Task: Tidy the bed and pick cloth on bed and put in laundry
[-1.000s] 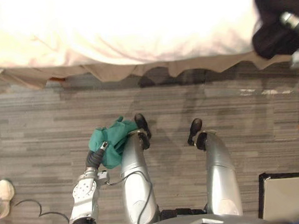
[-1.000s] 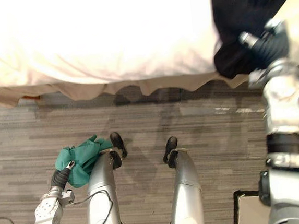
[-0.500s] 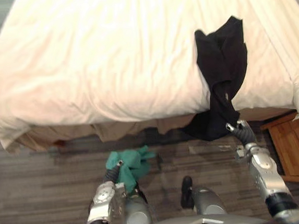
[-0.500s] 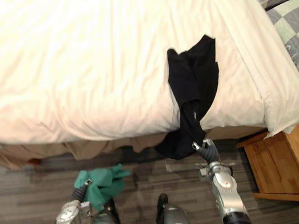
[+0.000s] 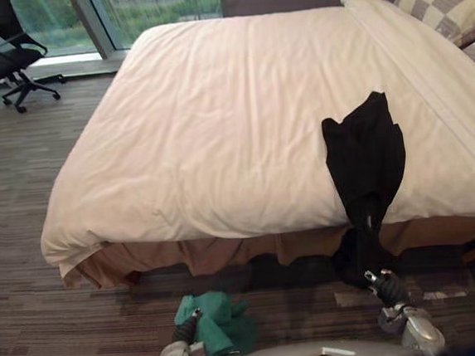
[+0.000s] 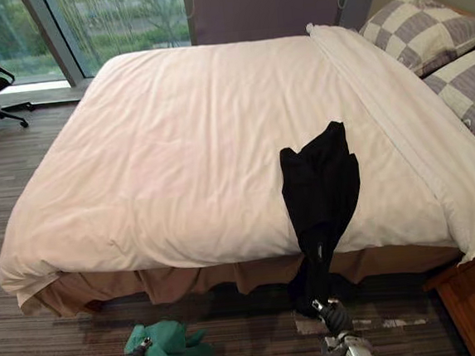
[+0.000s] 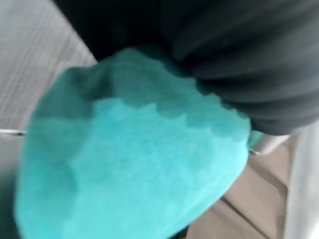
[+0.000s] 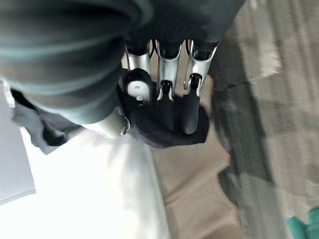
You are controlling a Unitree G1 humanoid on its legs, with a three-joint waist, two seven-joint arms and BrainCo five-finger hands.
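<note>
Two cloths: black cloth (image 5: 365, 163) and green cloth (image 5: 224, 327) are seen; neither is in the laundry yet.
Black cloth: draped over the long side edge of the bed (image 5: 227, 250), on the robot's right half. Its upper part is spread on the duvet (image 6: 177, 150) and its lower end hangs down past the bed skirt.
Long axis: run from the bed top over the edge and down toward the robot, ending at the right hand (image 5: 388, 287).
Right hand: curled tight round the hanging lower end of the black cloth, as read in the right wrist view. Nothing else is held in this hand.
Left hand (image 5: 187, 332): low on the robot's left, well apart from the black cloth. Green cloth is bunched over it, and it is holding that cloth, but how far it is closed cannot be told.
Nearer hand: right, in contact with the cloth.
Next move (judged): cloth is best drawn off along its own axis, toward the robot and down.
Risk (judged): duvet may be dragged askew if the fabric catches.
</note>
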